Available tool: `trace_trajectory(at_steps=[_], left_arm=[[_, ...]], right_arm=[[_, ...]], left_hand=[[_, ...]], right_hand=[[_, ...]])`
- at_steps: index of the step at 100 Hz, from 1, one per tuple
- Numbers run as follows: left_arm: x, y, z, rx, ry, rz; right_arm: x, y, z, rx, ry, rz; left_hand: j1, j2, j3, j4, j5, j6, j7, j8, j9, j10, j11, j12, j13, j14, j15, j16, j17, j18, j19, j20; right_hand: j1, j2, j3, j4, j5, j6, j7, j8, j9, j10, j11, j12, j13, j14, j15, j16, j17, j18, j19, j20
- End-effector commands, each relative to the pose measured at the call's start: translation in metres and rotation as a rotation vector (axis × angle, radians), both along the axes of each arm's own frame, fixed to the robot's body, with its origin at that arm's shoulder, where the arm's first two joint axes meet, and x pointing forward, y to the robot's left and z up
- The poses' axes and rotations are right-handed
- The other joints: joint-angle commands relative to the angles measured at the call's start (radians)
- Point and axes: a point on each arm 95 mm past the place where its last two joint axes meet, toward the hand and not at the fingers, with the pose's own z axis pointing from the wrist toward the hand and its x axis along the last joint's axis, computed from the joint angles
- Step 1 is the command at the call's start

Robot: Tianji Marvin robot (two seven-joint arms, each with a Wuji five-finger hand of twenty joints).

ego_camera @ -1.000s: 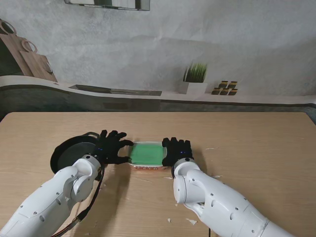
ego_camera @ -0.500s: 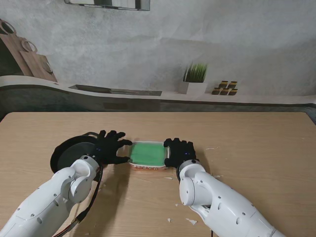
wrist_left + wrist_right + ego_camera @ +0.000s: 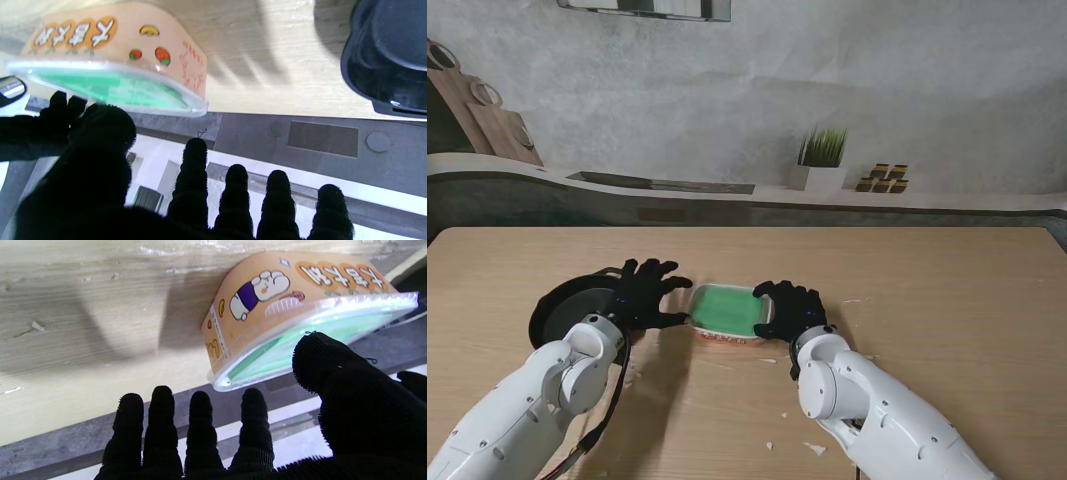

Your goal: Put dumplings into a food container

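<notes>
Food container (image 3: 725, 312), an orange printed tub under a clear lid showing green, sits at the lower centre of the stand view on the tabletop (image 3: 927, 290), between the two black-gloved hands. The left hand (image 3: 645, 295) has its fingers spread, thumb pointing toward the tub's left end; the right hand (image 3: 789, 310) is likewise spread at the right end. Both wrist views show the thumbs close to the lid's rim with the fingers fanned out and holding nothing; whether a thumb actually touches the lid I cannot tell. The hands are letting go of the tub and drawing away, and it is still covered. A black round dish (image 3: 567, 305) lies just left of the left hand. No dumplings can be made out.

Pale wood grain, scattered with small white scraps, fills the lower frame. Beyond it, a grey wall, a potted grass plant (image 3: 822, 158) and wooden boards (image 3: 477, 115) at upper left.
</notes>
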Motion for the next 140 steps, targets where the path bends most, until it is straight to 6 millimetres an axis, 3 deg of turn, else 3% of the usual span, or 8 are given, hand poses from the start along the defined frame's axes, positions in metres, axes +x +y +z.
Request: trace_trajectory(at_steps=[1,18,30,56,100,109,118,140], left_arm=[[-0.004,-0.007,0.008,-0.050,-0.021,-0.012],[-0.019,-0.010,0.027,-0.168,-0.068,-0.017],[-0.035,-0.012,0.037,-0.297,-0.070,-0.007],[-0.073,-0.010,0.041,-0.491,-0.060,0.015],[-0.116,-0.011,0.011,-0.624,0.038,0.105],[-0.117,-0.012,0.003,-0.612,0.057,0.111],[-0.116,-0.013,-0.004,-0.598,0.066,0.104],[-0.110,-0.017,-0.008,-0.577,0.082,0.062]], right_arm=[[-0.005,0.004,0.004,0.033,-0.013,0.016],[-0.012,-0.008,0.027,0.124,-0.072,0.024],[-0.022,-0.018,0.045,0.212,-0.099,0.045],[-0.053,-0.039,0.061,0.394,-0.077,0.133],[-0.106,-0.055,0.048,0.582,-0.002,0.069],[-0.107,-0.057,0.040,0.571,0.002,0.061],[-0.105,-0.058,0.034,0.575,0.044,0.073],[-0.095,-0.052,0.033,0.564,0.010,0.081]], left_hand=[[0.020,0.045,-0.038,0.004,-0.025,0.014,-0.017,0.003,-0.006,-0.007,0.006,-0.001,-0.030,-0.011,-0.004,-0.006,-0.002,-0.004,-0.012,-0.007],[0.046,0.073,-0.114,0.014,-0.057,0.029,-0.044,-0.008,-0.010,-0.001,-0.008,-0.015,-0.032,-0.016,-0.017,-0.023,0.015,-0.004,-0.008,-0.008],[0.051,0.084,-0.126,0.016,-0.069,0.054,-0.062,-0.019,-0.009,0.015,-0.016,-0.029,-0.029,-0.018,-0.029,-0.040,0.024,-0.005,-0.014,-0.018],[0.062,0.094,-0.152,0.017,-0.071,0.088,-0.084,-0.035,-0.004,0.021,-0.007,-0.053,-0.027,-0.006,-0.031,-0.073,0.055,-0.015,-0.025,-0.052],[0.077,0.079,-0.159,0.020,-0.063,0.129,-0.085,-0.039,0.002,0.041,0.045,-0.032,-0.020,0.025,0.005,-0.071,0.084,0.022,-0.008,-0.062],[0.080,0.072,-0.156,0.020,-0.062,0.133,-0.083,-0.037,0.002,0.042,0.054,-0.025,-0.020,0.027,0.009,-0.069,0.079,0.021,-0.004,-0.057],[0.081,0.069,-0.155,0.021,-0.061,0.139,-0.082,-0.037,0.000,0.045,0.054,-0.024,-0.024,0.026,0.008,-0.069,0.072,0.020,-0.003,-0.055],[0.080,0.071,-0.151,0.021,-0.069,0.139,-0.085,-0.037,-0.004,0.042,0.043,-0.028,-0.030,0.021,-0.003,-0.072,0.050,0.006,-0.012,-0.057]], right_hand=[[-0.046,-0.006,-0.037,-0.037,-0.013,-0.051,-0.025,-0.015,-0.013,0.002,-0.060,-0.022,-0.044,-0.035,-0.026,-0.018,-0.023,-0.012,-0.029,0.000],[-0.045,0.044,-0.121,-0.024,-0.022,-0.024,-0.043,-0.021,-0.007,-0.016,-0.133,-0.045,-0.043,-0.045,-0.080,-0.044,-0.035,-0.011,-0.108,0.006],[-0.048,0.076,-0.173,-0.007,-0.023,0.061,-0.032,-0.035,-0.004,-0.032,-0.153,-0.049,-0.033,-0.060,-0.162,-0.082,-0.024,0.000,-0.187,0.013],[-0.088,0.120,-0.131,-0.005,-0.026,0.184,-0.067,-0.086,-0.004,-0.034,-0.124,-0.036,-0.021,-0.085,-0.238,-0.114,0.037,0.015,-0.367,0.031],[-0.129,0.161,-0.111,-0.012,0.002,0.166,-0.003,-0.058,-0.009,-0.018,-0.040,-0.003,0.004,-0.066,-0.251,-0.119,0.084,0.048,-0.496,0.109],[-0.121,0.144,-0.100,-0.012,0.035,0.169,-0.014,-0.059,-0.010,-0.010,0.002,0.013,0.022,-0.058,-0.252,-0.119,0.103,0.062,-0.508,0.126],[-0.120,0.156,-0.096,-0.010,0.002,0.143,-0.028,-0.061,-0.008,-0.025,-0.068,-0.021,-0.004,-0.075,-0.266,-0.124,0.072,0.033,-0.525,0.144],[-0.111,0.141,-0.086,-0.008,0.009,0.141,-0.018,-0.056,-0.008,-0.019,-0.033,-0.003,0.006,-0.069,-0.255,-0.120,0.081,0.039,-0.526,0.154]])
